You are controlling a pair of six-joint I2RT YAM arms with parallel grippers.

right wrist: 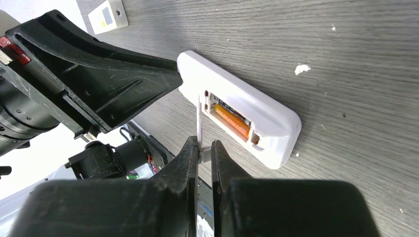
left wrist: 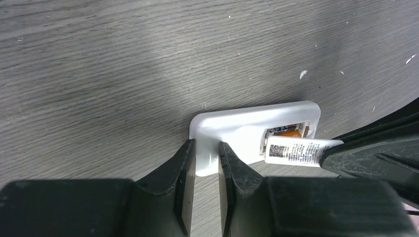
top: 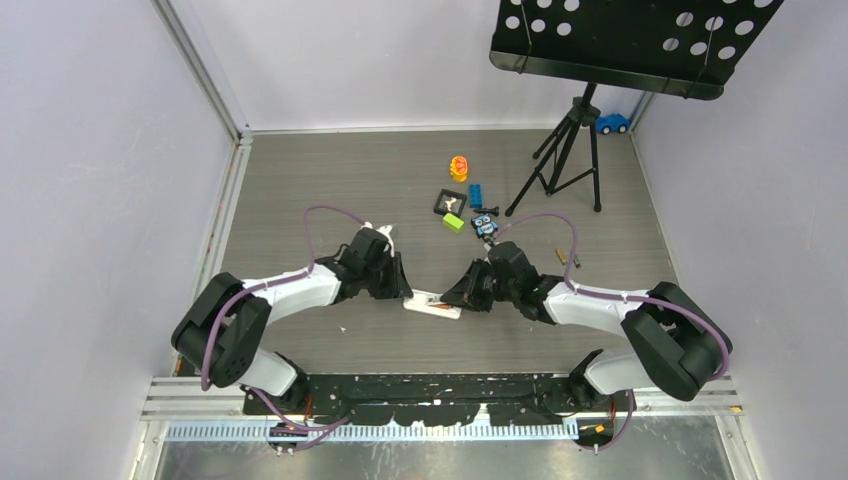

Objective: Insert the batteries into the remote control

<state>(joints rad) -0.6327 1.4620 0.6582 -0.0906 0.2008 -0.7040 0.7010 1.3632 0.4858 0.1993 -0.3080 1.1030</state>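
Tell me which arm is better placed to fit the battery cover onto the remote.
Right. The right gripper pinches the cover, upright beside the orange battery seated in the remote control. The left gripper is touching the remote's end, steadying it.

Small dark print on the battery cover [left wrist: 296, 150] cannot be read.

Left tool [left wrist: 206, 146] touching remote control [left wrist: 247, 123], recess open — orange battery [left wrist: 286, 133] inside

Soft overhead light keeps the top view sharp, shadows faint. Both wrist views blur darkly at the near edge; a broad shadow crosses the table [left wrist: 99, 74], and the white remote control [left wrist: 237, 123] glares slightly
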